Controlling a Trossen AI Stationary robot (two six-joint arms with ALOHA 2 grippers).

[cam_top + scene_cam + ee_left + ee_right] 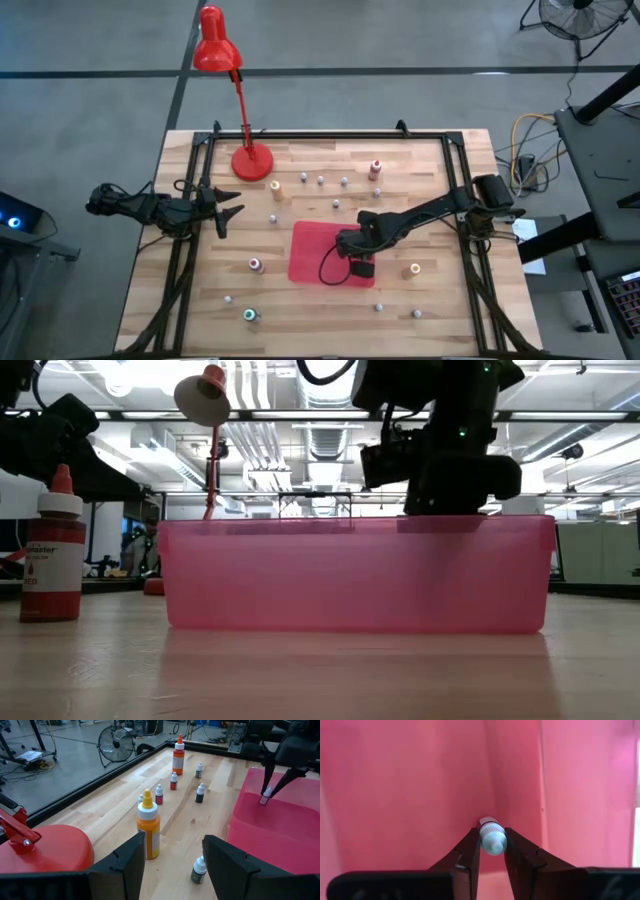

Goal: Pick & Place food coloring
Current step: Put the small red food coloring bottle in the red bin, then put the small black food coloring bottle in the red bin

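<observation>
While gripping a tiny white-capped bottle (492,840), the right pincer (492,851) hangs over smooth pink bin (395,785).

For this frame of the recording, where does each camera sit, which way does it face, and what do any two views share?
High view: above the table, looking straight down; both arms, pink bin, red lamp.
Low view: at table-top height, facing the bin's wall; the right arm hangs above it.
Left wrist view: behind the open left tool, facing an orange bottle and scattered small bottles.
Right wrist view: behind the right tool, shut on a tiny white-capped bottle over the bin.
Shared: left wrist and high views both show the right tool over the bin.
</observation>
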